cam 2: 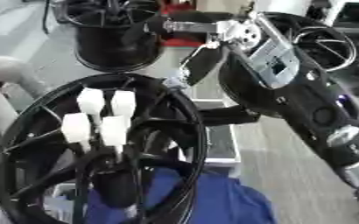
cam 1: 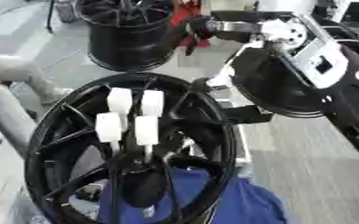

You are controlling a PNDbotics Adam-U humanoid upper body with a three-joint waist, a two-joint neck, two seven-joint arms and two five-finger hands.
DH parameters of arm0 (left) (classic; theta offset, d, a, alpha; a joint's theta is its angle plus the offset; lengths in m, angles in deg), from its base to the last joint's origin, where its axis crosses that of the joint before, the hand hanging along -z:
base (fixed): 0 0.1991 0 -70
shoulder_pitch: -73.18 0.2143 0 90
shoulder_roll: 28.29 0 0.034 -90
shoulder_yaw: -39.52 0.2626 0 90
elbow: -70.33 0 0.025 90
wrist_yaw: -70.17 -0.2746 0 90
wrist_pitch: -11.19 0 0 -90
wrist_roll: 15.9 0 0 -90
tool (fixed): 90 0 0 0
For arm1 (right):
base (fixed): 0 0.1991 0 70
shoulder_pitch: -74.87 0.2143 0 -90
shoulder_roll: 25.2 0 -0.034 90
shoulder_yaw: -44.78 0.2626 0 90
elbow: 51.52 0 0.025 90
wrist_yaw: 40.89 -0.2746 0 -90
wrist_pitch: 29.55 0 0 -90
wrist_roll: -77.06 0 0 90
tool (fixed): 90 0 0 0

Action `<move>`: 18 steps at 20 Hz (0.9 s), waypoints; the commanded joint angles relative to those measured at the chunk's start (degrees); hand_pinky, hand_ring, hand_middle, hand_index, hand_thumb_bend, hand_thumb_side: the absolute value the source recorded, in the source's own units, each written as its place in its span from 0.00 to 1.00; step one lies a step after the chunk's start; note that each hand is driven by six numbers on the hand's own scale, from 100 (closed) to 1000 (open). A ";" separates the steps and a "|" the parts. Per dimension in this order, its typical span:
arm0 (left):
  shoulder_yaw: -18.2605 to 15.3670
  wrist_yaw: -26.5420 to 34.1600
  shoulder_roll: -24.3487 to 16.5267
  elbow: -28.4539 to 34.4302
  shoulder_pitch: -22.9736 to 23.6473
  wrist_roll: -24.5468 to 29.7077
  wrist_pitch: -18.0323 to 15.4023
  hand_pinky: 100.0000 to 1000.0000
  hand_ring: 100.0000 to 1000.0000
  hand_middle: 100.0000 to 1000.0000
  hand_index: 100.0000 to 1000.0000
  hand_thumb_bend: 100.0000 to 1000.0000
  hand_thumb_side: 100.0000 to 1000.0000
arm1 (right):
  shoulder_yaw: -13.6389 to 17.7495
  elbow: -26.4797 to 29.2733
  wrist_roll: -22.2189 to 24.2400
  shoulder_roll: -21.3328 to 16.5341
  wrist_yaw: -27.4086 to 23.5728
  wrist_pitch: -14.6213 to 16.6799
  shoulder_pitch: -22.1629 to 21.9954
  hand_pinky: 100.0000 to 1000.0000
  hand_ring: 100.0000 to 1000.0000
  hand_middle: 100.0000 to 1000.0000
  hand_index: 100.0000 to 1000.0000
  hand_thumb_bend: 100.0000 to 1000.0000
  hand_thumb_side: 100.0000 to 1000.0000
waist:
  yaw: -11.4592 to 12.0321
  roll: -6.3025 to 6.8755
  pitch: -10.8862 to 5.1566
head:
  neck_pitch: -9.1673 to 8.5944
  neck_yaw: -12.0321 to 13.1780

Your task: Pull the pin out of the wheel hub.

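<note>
Four white pins (cam 1: 135,117) stand in the centre of the black wheel hub (cam 1: 205,118); light, rigid and smooth, each best pinched by its head. The right hand (cam 2: 202,61) hangs beyond the rim, its fingers unreadable.

I have the wheel hub (cam 1: 129,148) standing on edge right in front, low and left of centre. Four pins (cam 1: 129,116) sit in a cluster at its middle, two above two. A cloth (cam 1: 251,205) lies behind its lower part. A second wheel (cam 1: 129,35) stands farther back. My right arm (cam 2: 290,87) crosses in from the right, above the hub.
</note>
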 commanded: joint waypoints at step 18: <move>0.37 0.11 -1.59 0.89 -1.17 1.09 -0.06 0.52 0.60 0.58 0.78 0.38 0.41 | 5.19 -22.84 0.72 11.60 16.41 5.01 7.17 0.74 0.91 0.86 0.94 0.34 0.26 | 2.13 -0.12 -0.04 | -0.97 -4.39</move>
